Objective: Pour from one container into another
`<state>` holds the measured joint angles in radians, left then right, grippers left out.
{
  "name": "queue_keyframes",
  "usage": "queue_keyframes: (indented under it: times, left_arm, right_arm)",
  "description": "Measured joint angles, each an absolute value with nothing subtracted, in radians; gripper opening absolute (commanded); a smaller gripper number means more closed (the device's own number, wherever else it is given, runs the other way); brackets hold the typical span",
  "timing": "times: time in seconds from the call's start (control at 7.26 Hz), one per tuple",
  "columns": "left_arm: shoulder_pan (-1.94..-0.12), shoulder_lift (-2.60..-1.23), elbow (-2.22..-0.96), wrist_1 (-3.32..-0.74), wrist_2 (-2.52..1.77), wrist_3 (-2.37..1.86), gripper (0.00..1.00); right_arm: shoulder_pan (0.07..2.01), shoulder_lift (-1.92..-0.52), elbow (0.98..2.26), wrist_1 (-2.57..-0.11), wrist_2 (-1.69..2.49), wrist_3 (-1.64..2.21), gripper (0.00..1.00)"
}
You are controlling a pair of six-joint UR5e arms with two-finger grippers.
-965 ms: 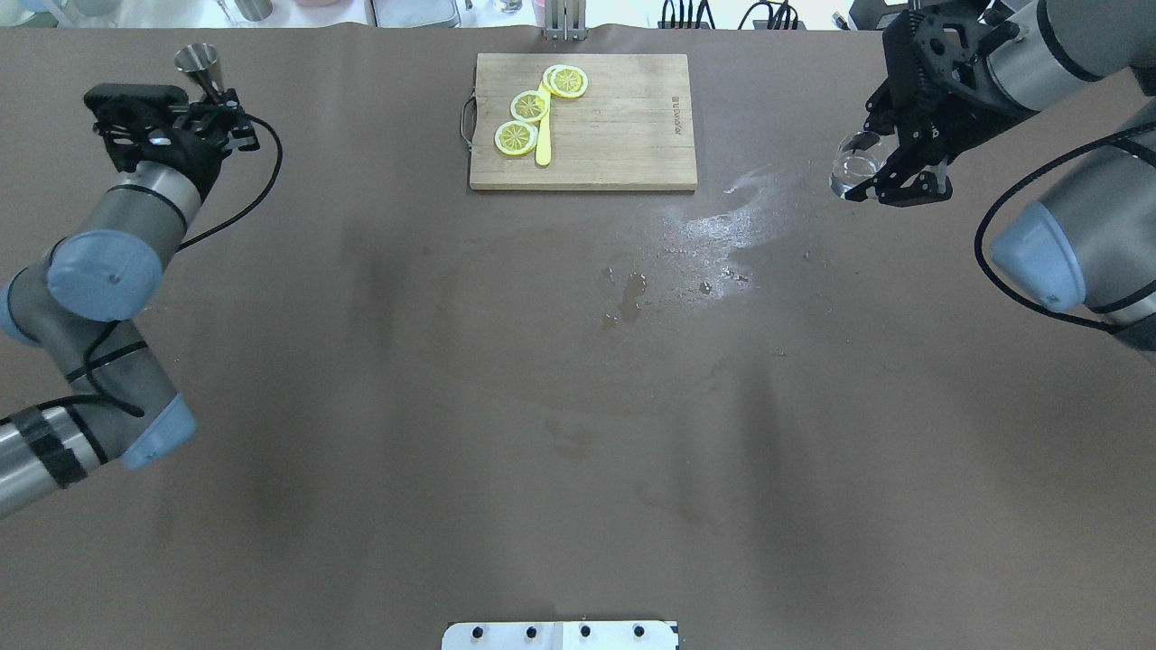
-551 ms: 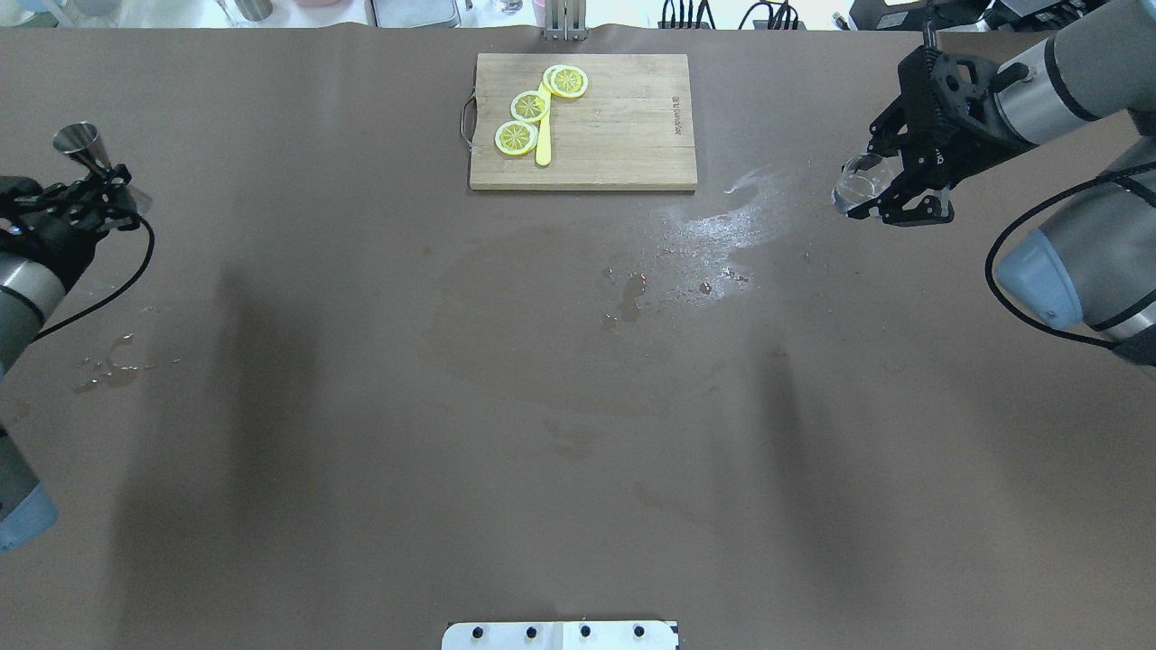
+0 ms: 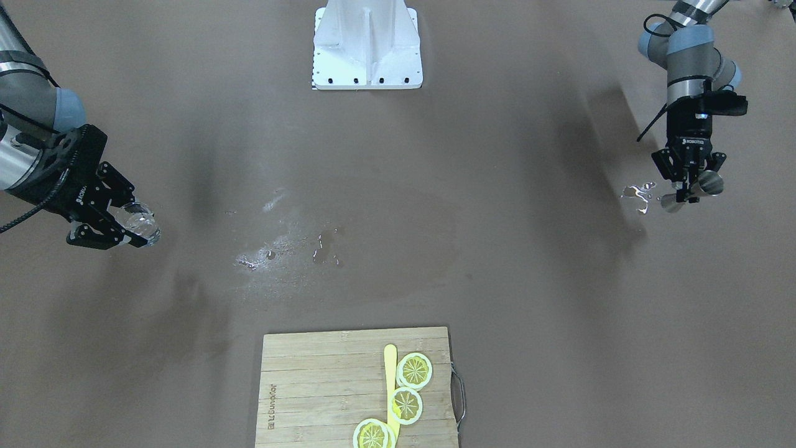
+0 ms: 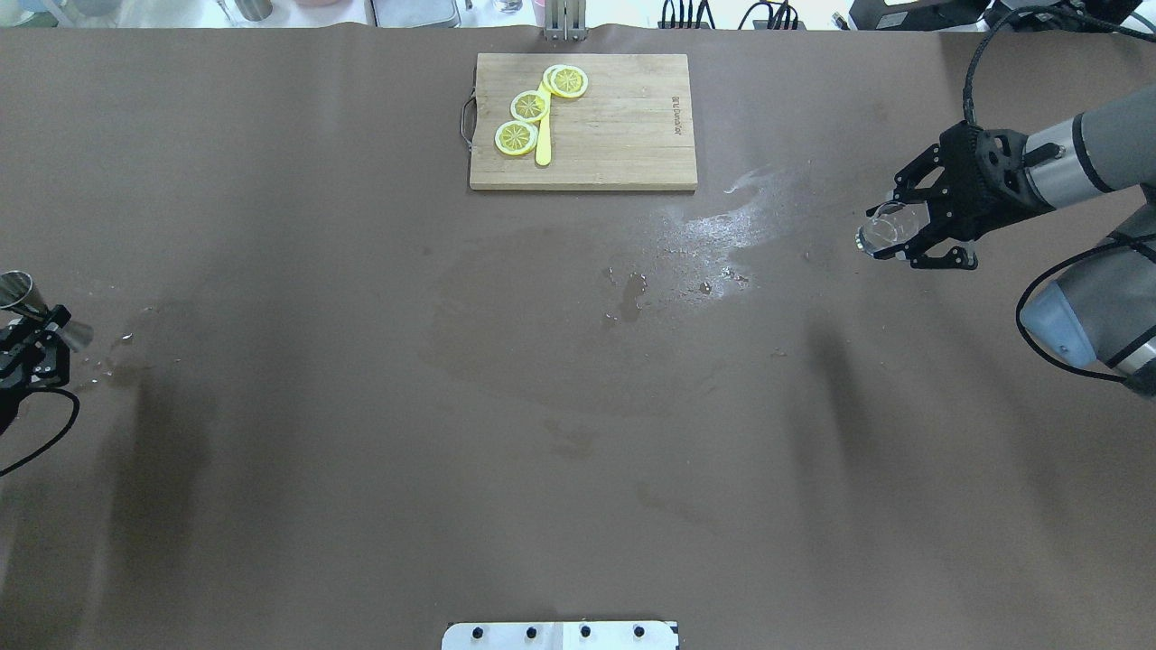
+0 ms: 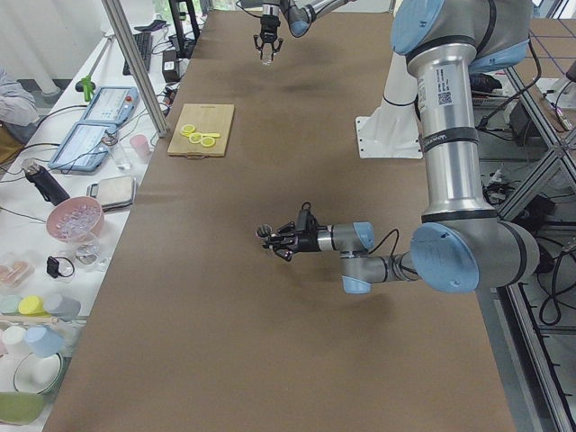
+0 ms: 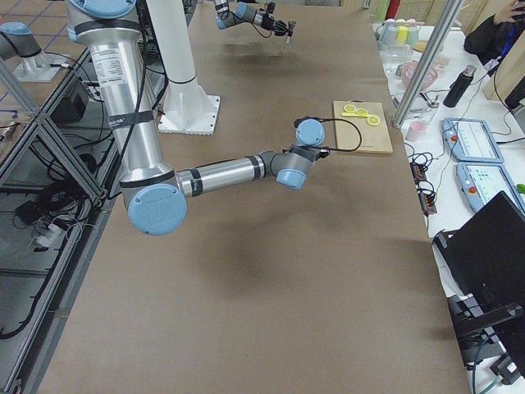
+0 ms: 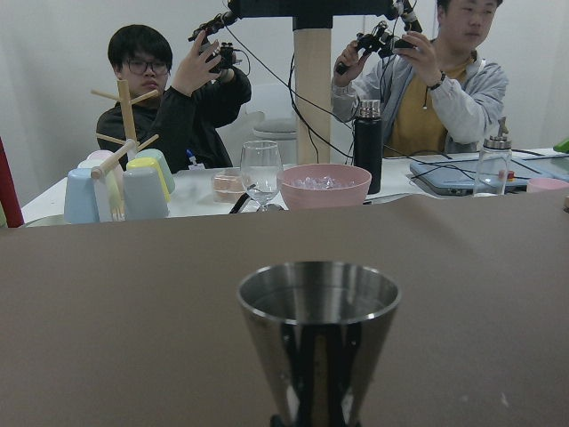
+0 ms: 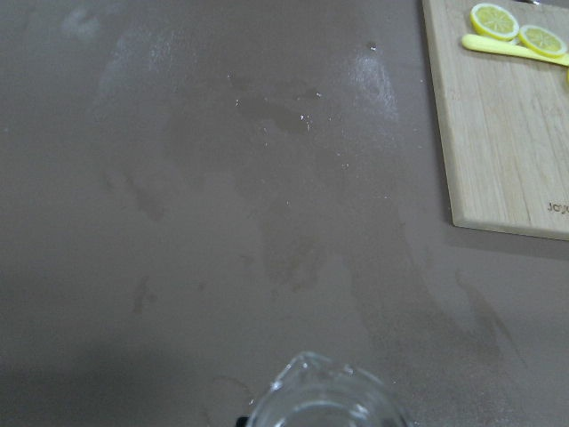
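— What sits nearest, at the bottom edge of the overhead view?

— The white mounting plate point(image 4: 560, 635), fixed on the brown worktop point(image 4: 361, 506).

— And a little farther up?

— At the left edge, about mid-height, the left gripper point(image 4: 47, 323) is clamped on the narrow waist of the metal jigger point(image 4: 15, 291). The left wrist view shows the jigger mouth up, with a wide cone on top. A small shiny puddle point(image 3: 635, 194) lies on the worktop just beside it.

— What about the middle?

— A dark wet patch point(image 4: 632, 293) lies near the centre. A pale sheen point(image 4: 722, 221) spreads up and to the right of it.

— Where is the glass cup?

— On the right side, in the upper half. The right gripper point(image 4: 899, 226) grasps the clear cup point(image 4: 874, 236) between both fingers, off the worktop and well apart from the jigger. Its pouring lip shows at the bottom of the right wrist view. Whether it holds liquid cannot be told.

— And farthest?

— The wooden cutting board point(image 4: 623, 135) at top centre carries three lemon slices point(image 4: 516, 137) and a yellow utensil point(image 4: 544, 144) on its left part. Beyond the worktop's far edge, the left wrist view shows a pink bowl point(image 7: 324, 185), a wine glass point(image 7: 260, 169) and two people point(image 7: 164, 116) with raised hands.
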<state>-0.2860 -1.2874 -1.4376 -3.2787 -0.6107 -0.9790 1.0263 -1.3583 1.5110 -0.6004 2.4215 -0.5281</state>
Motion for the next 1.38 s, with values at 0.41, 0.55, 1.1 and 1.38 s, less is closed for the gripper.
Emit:
queue_keyframes:
  times: [0.41,0.55,1.1,1.38]
  left_arm:
    - [-0.220,-1.270,-1.425,-3.281,-0.527,-1.076,0.00]
    - [-0.193,-1.270,-1.421,-3.250,-0.483,-1.136,0.00]
    - [-0.110,-1.271,-1.418,-3.032,-0.372,-1.347,0.18]
    - [-0.099,-1.272,-1.420,-2.998,-0.365,-1.374,0.98]
  right_arm:
    - [0.988,-1.349,1.333,-0.379,2.423,-0.528,0.00]
    - [0.976,-1.340,1.285,-0.332,2.423,-0.528,0.00]
    - [0.959,-1.326,1.230,-0.297,2.427,-0.520,0.00]
    - [0.948,-1.327,1.231,-0.290,2.448,-0.488,0.00]
